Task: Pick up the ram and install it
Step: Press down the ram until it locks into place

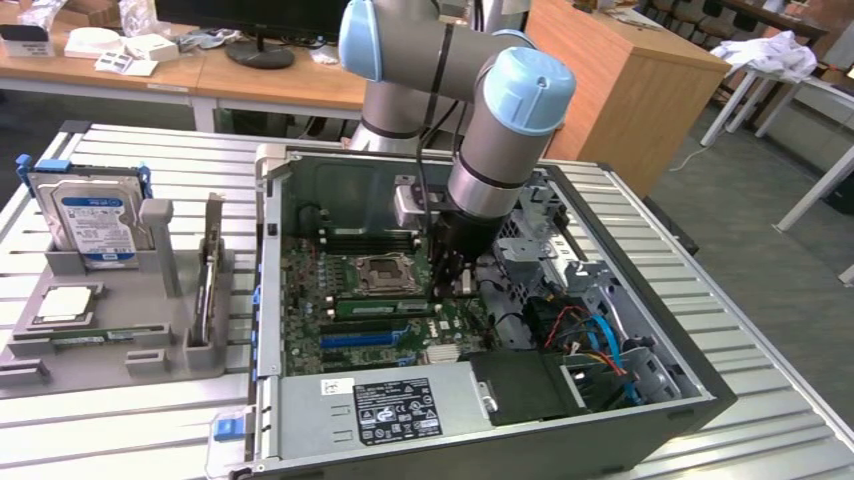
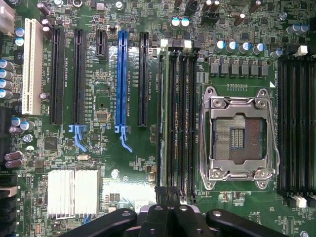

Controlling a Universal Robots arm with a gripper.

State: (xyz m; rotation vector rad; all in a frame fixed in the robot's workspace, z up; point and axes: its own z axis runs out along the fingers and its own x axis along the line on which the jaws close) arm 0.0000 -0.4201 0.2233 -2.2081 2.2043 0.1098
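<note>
The ram, a thin green stick, stands edge-up in a memory slot between the CPU socket and the blue slot inside the open computer case. In the wrist view the ram is the pale green edge in the memory slot nearest the blue slot. My gripper hangs over the motherboard by the stick's end at the exterior view's right. Its black fingers are pressed together at the end of the memory slots, and my gripper is shut with nothing between them. I cannot tell whether it touches the ram.
A grey fixture at the exterior view's left holds a hard drive, a chip and a thin green strip. The case walls, drive cage and cables crowd the arm.
</note>
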